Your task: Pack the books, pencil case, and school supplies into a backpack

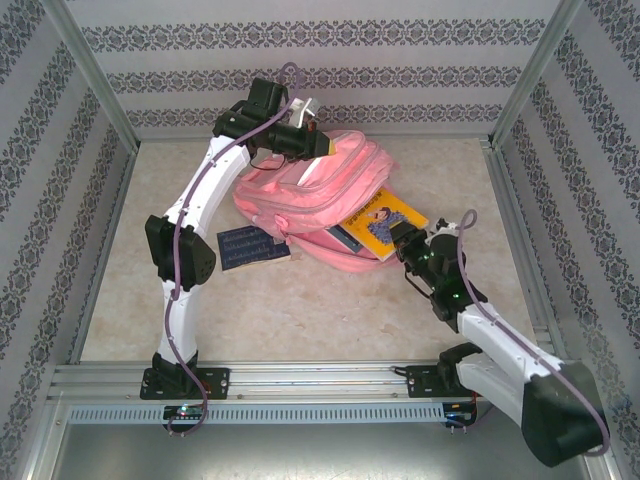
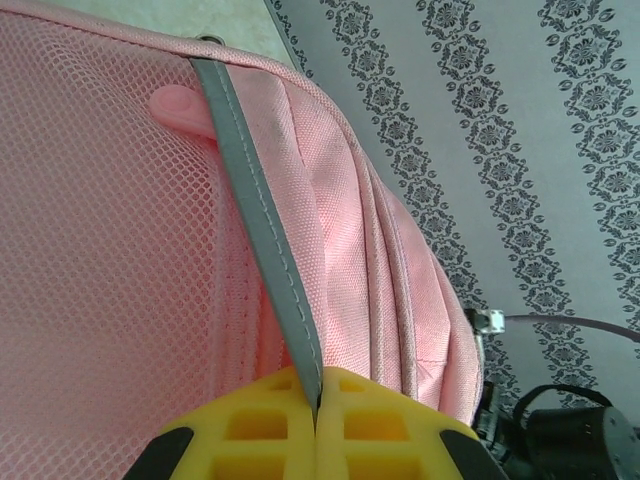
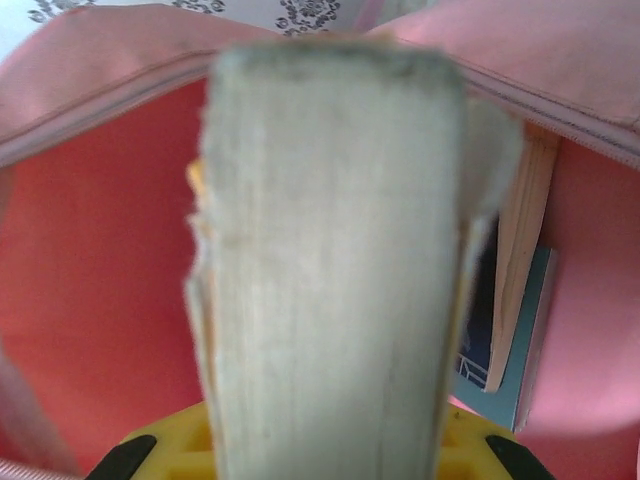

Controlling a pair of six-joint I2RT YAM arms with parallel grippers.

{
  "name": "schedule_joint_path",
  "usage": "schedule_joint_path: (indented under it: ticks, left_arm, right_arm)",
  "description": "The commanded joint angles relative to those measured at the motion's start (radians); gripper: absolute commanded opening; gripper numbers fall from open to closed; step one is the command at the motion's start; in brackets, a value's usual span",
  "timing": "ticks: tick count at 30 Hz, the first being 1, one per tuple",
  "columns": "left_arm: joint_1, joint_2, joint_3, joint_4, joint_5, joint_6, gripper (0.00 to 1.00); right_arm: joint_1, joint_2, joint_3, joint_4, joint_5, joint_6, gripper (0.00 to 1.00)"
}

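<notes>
Right hand clamps the yellow book, half inside the mouth of the backpack on the desk. The book looks stiff and light, best held by its outer edge. Left hand pinches the limp grey strap.

Backpack in the middle of the counter, one book poking from its right side, another book lying front left.

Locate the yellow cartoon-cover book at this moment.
In the top view, the yellow book lies right of centre, partly inside the open mouth of the pink backpack, its outer end clamped by the right gripper.
</notes>
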Motion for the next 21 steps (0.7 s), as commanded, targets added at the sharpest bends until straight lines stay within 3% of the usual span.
schedule_joint_path:
  ticks: [1,10,15,21]
  left_arm:
    - [0.005,-0.029,0.060,0.090,0.103,-0.026,0.00]
    - [0.006,-0.024,0.045,0.117,0.128,-0.050,0.00]
    - [0.005,-0.015,0.036,0.136,0.141,-0.068,0.00]
    - [0.007,0.001,0.033,0.140,0.143,-0.072,0.00]
  right_arm:
    - [0.012,0.085,0.078,0.224,-0.018,0.001,0.00]
    - [0.044,0.435,0.184,0.318,0.006,0.000,0.00]
    - [0.064,0.581,0.298,0.299,-0.009,-0.027,0.19]
    - [0.073,0.710,0.361,0.304,-0.035,-0.014,0.34]
